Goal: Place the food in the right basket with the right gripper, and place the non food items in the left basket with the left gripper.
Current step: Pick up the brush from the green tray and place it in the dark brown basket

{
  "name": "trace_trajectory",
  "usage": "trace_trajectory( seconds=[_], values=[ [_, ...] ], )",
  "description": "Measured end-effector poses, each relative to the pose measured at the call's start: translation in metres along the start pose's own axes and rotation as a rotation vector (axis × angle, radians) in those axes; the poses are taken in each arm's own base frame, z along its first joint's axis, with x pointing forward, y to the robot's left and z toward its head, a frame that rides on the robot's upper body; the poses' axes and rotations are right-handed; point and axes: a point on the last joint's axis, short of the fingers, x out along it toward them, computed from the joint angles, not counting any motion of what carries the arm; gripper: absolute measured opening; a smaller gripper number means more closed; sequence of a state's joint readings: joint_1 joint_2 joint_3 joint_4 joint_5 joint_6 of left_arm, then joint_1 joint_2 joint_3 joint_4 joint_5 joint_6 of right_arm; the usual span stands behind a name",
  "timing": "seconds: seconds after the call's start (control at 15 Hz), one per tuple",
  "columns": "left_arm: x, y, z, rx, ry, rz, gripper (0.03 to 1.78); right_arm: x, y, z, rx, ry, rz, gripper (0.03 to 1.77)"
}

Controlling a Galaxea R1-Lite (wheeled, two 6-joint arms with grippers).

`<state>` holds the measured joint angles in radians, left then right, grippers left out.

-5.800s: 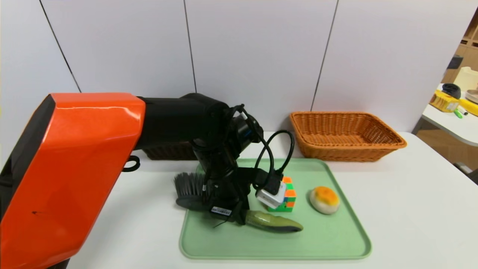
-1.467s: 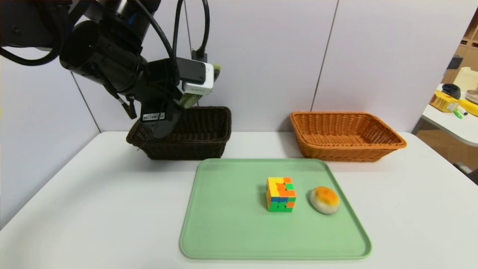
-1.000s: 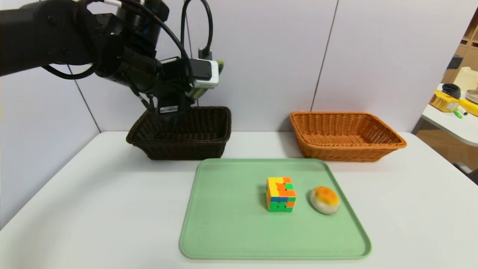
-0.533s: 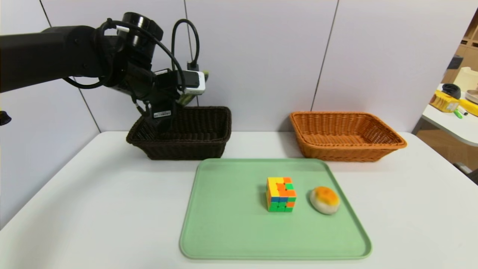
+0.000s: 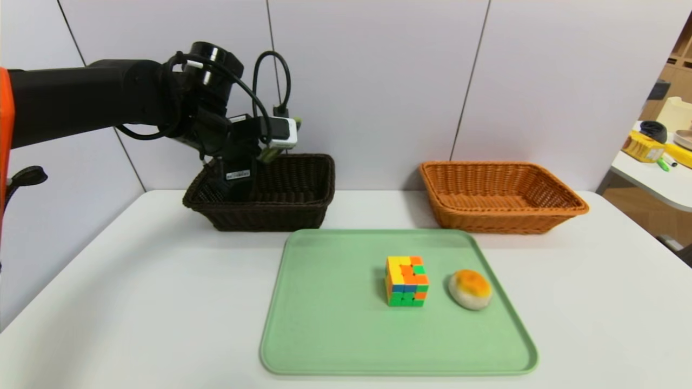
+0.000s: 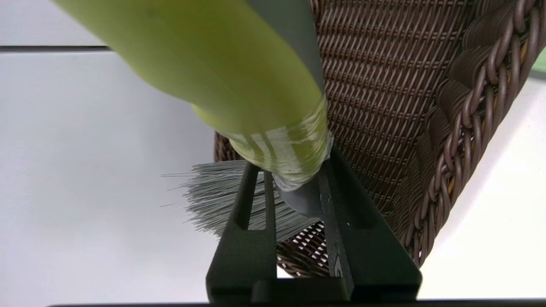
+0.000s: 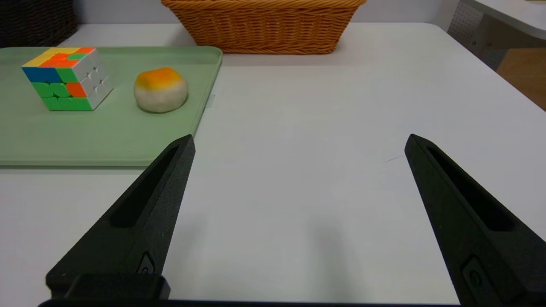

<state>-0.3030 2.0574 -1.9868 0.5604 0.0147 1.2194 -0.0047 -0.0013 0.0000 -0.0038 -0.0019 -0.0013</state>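
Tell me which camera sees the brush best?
The left wrist view: the brush's green handle and grey bristles show close up. The head view shows bits of handle behind the gripper; the right wrist view shows none.

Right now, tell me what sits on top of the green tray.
The puzzle cube and the bun. What lies directly beneath them is covered and can't be seen.

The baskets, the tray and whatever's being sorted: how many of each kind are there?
Baskets: 2, dark brown basket and orange basket
Tray: 1
Brush, in the left tool: 1
Cube: 1
Bun: 1
Total: 6
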Motion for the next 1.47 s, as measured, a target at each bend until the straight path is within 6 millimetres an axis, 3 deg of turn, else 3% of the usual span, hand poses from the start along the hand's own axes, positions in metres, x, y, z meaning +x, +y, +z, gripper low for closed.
trace_trajectory(
  seconds=[0.67, 1.47],
  values=[
    [0.016, -0.005, -0.003, -0.004, 0.006, -0.034, 0.35, 0.0, 0.0, 0.0, 0.0, 0.0, 0.001, 1.7],
    [0.017, -0.006, -0.004, -0.006, 0.002, -0.048, 0.35, 0.0, 0.0, 0.0, 0.0, 0.0, 0.001, 1.7]
  ],
)
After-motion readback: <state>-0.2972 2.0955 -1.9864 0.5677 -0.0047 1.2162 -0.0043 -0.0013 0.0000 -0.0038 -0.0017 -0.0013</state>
